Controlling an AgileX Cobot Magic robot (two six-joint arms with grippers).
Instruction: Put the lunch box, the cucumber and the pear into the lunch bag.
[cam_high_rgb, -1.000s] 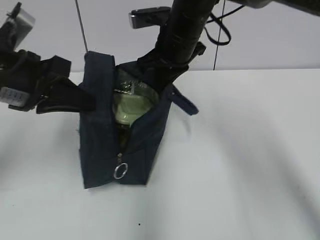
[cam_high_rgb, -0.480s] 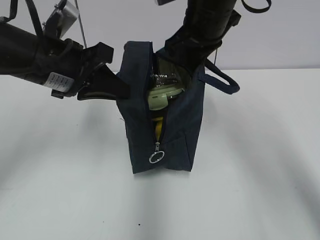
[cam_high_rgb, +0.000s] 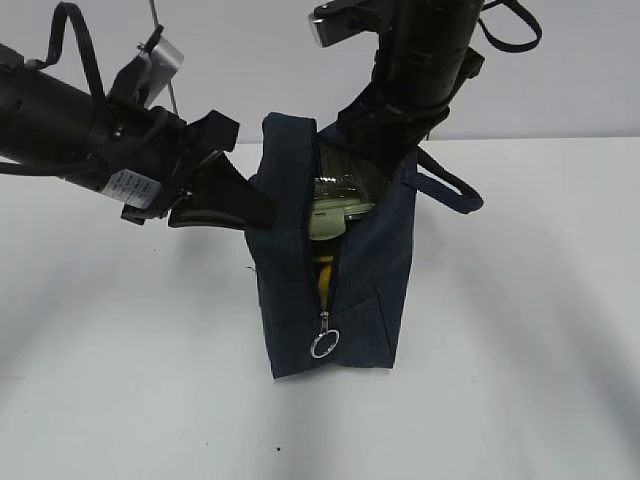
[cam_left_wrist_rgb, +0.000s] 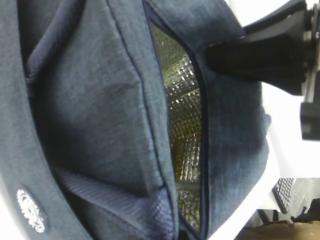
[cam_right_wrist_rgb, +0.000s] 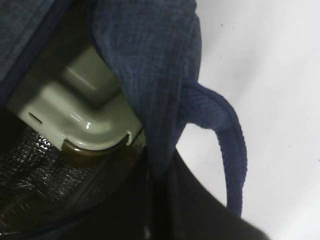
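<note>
The lunch bag (cam_high_rgb: 335, 290) stands upright on the white table (cam_high_rgb: 520, 330), its zipper open from the top down to the silver ring pull (cam_high_rgb: 324, 344) low on the front. Inside, the sage-green lunch box (cam_high_rgb: 328, 218) sits on end near the top of the opening, pressed against the silver foil lining (cam_left_wrist_rgb: 184, 115); in the right wrist view its rounded corner and clear base edge show just beside the bag's right wall. Below the box, a strip of yellow, the pear (cam_high_rgb: 324, 274), shows through the zipper gap. The cucumber cannot be made out.

The left gripper (cam_high_rgb: 262, 210) has its jaws shut, pinching the bag's left wall at the rim. The right gripper (cam_high_rgb: 385, 150) reaches down at the right rim, by the looped handle (cam_high_rgb: 452, 187); its jaws are closed, seemingly on the fabric edge there, though the fingertips are hidden.
</note>
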